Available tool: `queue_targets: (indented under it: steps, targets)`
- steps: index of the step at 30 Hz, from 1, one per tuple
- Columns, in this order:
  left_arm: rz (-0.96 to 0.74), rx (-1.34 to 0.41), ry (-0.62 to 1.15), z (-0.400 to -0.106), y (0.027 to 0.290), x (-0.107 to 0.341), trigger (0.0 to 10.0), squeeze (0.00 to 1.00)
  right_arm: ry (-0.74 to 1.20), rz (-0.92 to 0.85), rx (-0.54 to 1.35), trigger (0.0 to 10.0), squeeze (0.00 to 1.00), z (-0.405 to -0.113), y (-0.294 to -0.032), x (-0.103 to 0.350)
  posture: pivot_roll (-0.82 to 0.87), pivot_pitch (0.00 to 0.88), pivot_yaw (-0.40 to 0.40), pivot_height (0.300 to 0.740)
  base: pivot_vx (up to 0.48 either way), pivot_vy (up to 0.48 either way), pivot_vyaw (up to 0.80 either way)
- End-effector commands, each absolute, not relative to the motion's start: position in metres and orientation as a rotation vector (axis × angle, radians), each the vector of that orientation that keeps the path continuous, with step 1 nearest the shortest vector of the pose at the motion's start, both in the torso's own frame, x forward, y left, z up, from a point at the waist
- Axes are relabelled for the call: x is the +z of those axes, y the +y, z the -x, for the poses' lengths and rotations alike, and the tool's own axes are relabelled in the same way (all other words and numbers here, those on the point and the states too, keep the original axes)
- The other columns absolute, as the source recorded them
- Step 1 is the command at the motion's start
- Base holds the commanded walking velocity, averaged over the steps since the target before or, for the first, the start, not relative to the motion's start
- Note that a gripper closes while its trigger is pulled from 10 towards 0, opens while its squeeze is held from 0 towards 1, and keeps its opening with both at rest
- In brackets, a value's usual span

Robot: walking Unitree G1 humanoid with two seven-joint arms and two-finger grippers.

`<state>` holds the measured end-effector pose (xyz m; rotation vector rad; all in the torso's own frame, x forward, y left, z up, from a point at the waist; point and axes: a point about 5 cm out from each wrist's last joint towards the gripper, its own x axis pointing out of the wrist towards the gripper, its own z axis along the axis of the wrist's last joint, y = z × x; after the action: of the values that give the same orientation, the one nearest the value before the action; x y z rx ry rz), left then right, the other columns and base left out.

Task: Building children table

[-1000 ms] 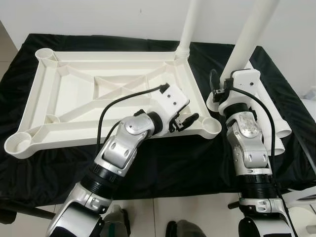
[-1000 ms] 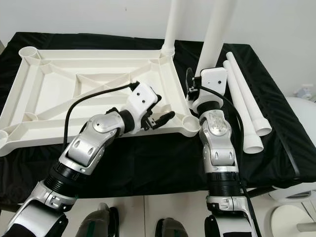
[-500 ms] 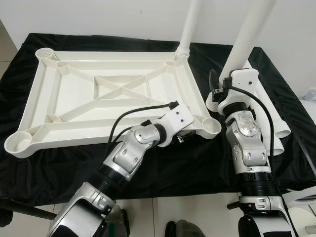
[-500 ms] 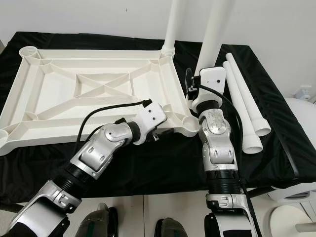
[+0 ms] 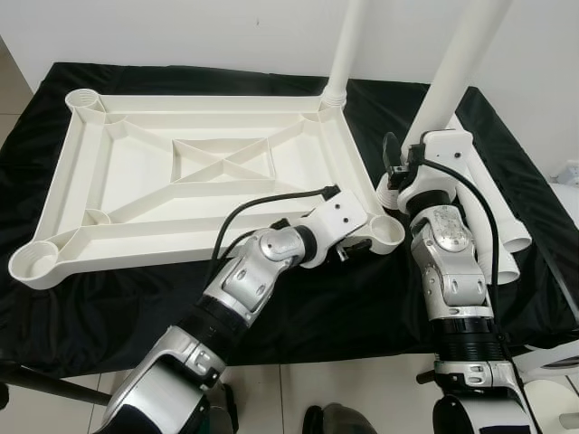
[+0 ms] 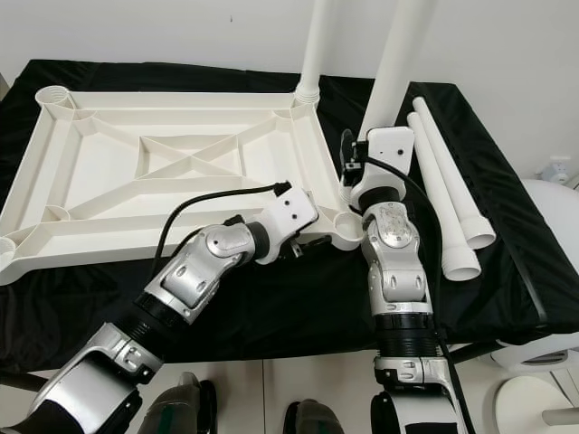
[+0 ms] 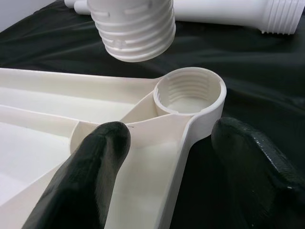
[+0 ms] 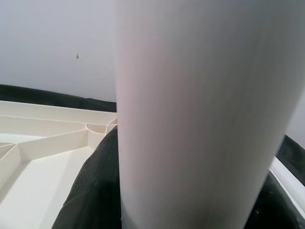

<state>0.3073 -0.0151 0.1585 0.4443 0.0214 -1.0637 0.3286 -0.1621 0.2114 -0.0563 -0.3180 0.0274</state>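
The white tabletop (image 5: 136, 181) lies upside down on a black-clothed table. One white leg (image 5: 346, 45) stands screwed into its far right corner. My left gripper (image 7: 174, 152) is open and straddles the near rim just behind the near right socket (image 7: 189, 90), one finger (image 7: 90, 167) inside the frame and the other outside. My right gripper (image 5: 409, 161) is shut on a second leg (image 5: 457, 63), held upright. That leg's threaded end (image 7: 136, 26) hangs just above and beyond the socket, not in it.
Two spare legs (image 6: 448, 199) lie side by side on the cloth at the right. A rounded white object (image 6: 547, 217) stands off the table's right edge. The table's front edge runs close before my body.
My left gripper has come down over the near rim by the near right socket. The right arm and its leg have barely moved.
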Motion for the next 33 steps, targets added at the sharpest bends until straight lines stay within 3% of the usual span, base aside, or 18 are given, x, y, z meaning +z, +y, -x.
queue_targets:
  steps: [1, 10, 21, 22, 23, 24, 33]
  targets:
    - [-0.459, -1.016, 0.023, -0.309, -0.017, 0.157, 10.0, 0.0, -0.324, 0.044, -0.004, 10.0, 0.0, -0.327, -0.168, 0.213, 0.01, 0.045, -0.037, 0.74, 0.0, 0.0, 0.0]
    - [-0.545, -1.01, 0.139, -0.315, -0.018, 0.137, 10.0, 0.0, -0.325, 0.046, -0.019, 10.0, 0.0, -0.326, -0.169, 0.214, 0.01, 0.048, -0.031, 0.74, 0.0, 0.0, 0.0]
    - [-0.535, -1.006, 0.219, -0.32, -0.017, 0.131, 10.0, 0.0, -0.321, 0.05, -0.024, 10.0, 0.0, -0.326, -0.169, 0.213, 0.0, 0.046, -0.027, 0.74, 0.0, 0.0, 0.0]
    - [-0.54, -1.008, 0.216, -0.32, -0.017, 0.132, 4.7, 0.0, -0.32, 0.051, -0.024, 10.0, 0.0, -0.326, -0.169, 0.213, 0.0, 0.043, -0.025, 0.74, 0.0, 0.0, 0.0]
    - [-0.54, -1.008, 0.216, -0.32, -0.017, 0.132, 4.7, 0.0, -0.32, 0.051, -0.024, 10.0, 0.0, -0.326, -0.169, 0.213, 0.0, 0.043, -0.025, 0.74, 0.0, 0.0, 0.0]
    - [-0.541, -1.008, 0.213, -0.321, -0.017, 0.132, 0.0, 0.0, -0.32, 0.051, -0.023, 10.0, 0.0, -0.326, -0.169, 0.212, 0.0, 0.042, -0.024, 0.74, 0.0, 0.0, 0.0]
    - [-0.573, -1.032, 0.167, -0.321, -0.016, 0.136, 0.0, 0.0, -0.316, 0.055, -0.015, 10.0, 0.0, -0.325, -0.167, 0.211, 0.0, 0.038, -0.027, 0.74, 0.0, 0.0, 0.0]
